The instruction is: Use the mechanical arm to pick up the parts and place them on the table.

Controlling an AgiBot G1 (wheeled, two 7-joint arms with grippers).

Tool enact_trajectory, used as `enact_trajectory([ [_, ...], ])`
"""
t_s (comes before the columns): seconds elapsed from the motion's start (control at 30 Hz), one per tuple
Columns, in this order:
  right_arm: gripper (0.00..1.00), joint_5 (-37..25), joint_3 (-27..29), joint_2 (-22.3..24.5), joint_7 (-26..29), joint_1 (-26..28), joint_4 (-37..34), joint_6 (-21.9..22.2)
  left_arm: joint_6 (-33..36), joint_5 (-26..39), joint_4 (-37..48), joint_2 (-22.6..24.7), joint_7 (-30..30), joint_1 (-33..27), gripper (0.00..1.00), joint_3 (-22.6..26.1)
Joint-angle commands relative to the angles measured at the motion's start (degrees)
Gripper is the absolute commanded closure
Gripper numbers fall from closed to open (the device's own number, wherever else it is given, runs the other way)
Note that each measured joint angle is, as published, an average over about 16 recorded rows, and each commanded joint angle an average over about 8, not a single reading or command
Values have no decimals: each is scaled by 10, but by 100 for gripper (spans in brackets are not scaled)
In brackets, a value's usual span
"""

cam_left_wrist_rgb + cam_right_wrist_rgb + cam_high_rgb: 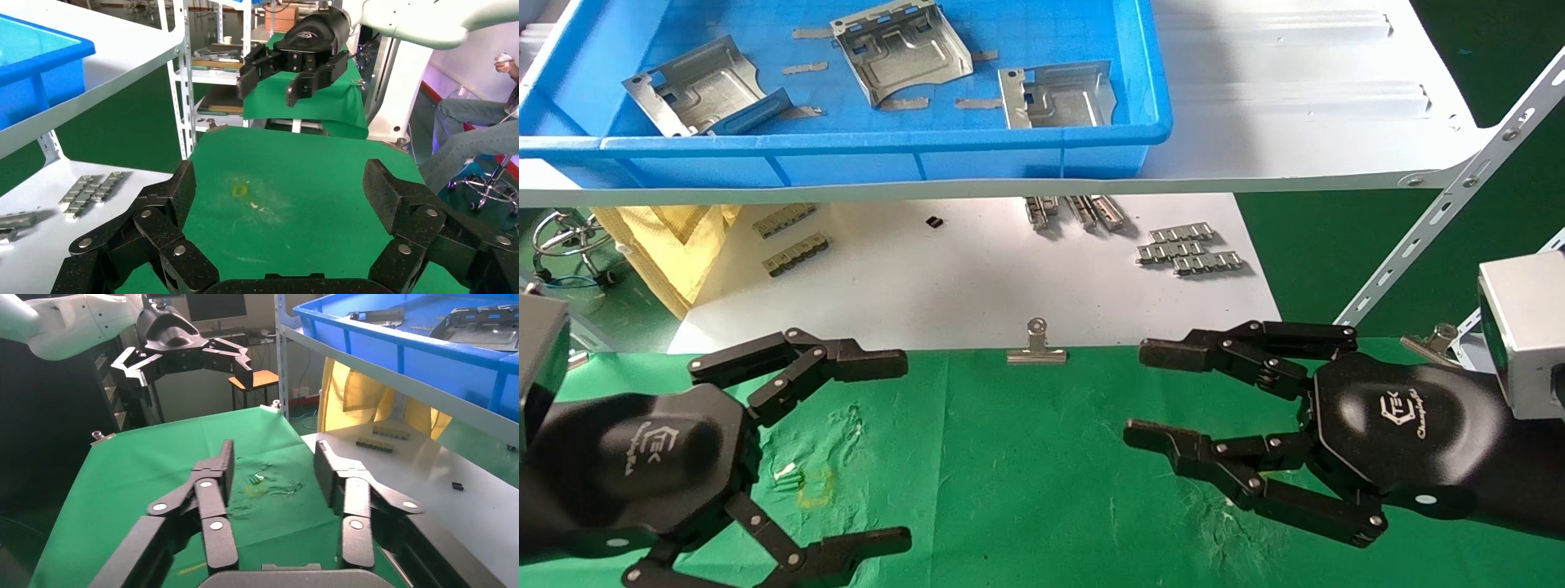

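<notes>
Nearest, both pincers hover over the green bench [1026, 482], gripping nothing: left pincer [903, 445] at left, spread wide, right pincer [1132, 392] at right, half open and closing. Farther off, three parts [899, 51] lie in the blue bin [846, 151] on the shelf, seemingly separate.

This is a workshop or robot lab set up for handling parts. A white metal shelf [1303, 98] on slotted steel struts spans the top of the head view, carrying a blue plastic bin [911, 143] of stamped metal plates [899, 49]. Below it, small ridged metal strips [1189, 249] lie on a white sheet [977, 278], and a binder clip [1036, 343] pins the green cloth on the tabletop [1009, 457]. In the left wrist view, more racking [211, 67] stands at upper centre, and a seated person [483, 135] waits at the right edge.
</notes>
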Motion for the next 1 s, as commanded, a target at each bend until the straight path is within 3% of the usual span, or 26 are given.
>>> enact_trajectory([
  [0.03, 100, 0, 0, 0, 0, 0, 0, 0, 0, 0, 0, 0, 0, 0, 0, 0],
  [0.67, 100, 0, 0, 0, 0, 0, 0, 0, -3, 1, -4, 9, -2, -15, 0, 1],
  [0.83, 100, 0, 0, 0, 0, 0, 0, 0, -27, 27, 3, 36, -17, -88, 0, 8],
  [1.0, 100, 0, 0, 0, 0, 0, 0, 0, -61, 98, 89, 98, -36, -226, 0, 38],
])
